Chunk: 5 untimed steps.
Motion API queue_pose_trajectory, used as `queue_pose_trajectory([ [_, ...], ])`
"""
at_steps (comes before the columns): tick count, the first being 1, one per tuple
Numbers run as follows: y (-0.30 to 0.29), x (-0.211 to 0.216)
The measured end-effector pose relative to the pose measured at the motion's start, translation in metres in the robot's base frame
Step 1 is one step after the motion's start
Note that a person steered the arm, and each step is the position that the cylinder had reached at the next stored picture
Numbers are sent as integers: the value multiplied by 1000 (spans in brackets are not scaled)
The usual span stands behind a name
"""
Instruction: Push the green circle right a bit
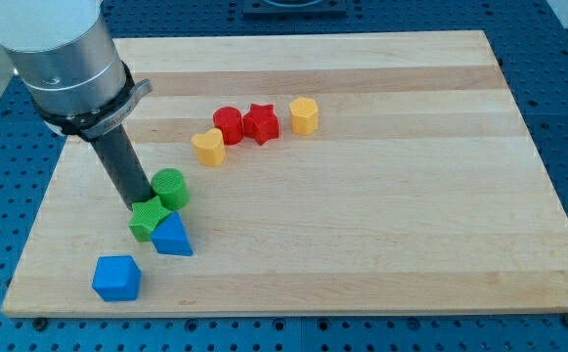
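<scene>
- My tip (139, 206) is a bare dark rod end with no jaws, so nothing on it can stand apart, close together or clamp; it rests on the wooden board (381, 225) in the view's lower left part.
- The green circle (170, 186) sits just to the view's right of my tip and a little toward the view's top, so close that it seems to touch the rod's side.
- A green star (150, 219) lies right below my tip, toward the view's bottom, in front of the rod's end and touching the green circle.
- A blue triangle (172, 237) lies to the lower right of my tip, against the green star.
- A blue cube-like block (117, 278) lies further toward the view's bottom from my tip, apart from the other 3.
- Well apart from my tip, up and to the view's right, 4 blocks form a row: a yellow heart, a red cylinder (229, 124), a red star (261, 123) and a yellow hexagon (304, 115).
</scene>
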<state>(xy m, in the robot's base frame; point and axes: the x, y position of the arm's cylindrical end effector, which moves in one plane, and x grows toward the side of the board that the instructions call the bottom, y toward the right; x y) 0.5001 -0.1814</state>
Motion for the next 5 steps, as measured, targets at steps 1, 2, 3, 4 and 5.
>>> queue_pose_trajectory([
  [1, 6, 0],
  [2, 12, 0],
  [3, 20, 0],
  [4, 30, 0],
  [5, 40, 0],
])
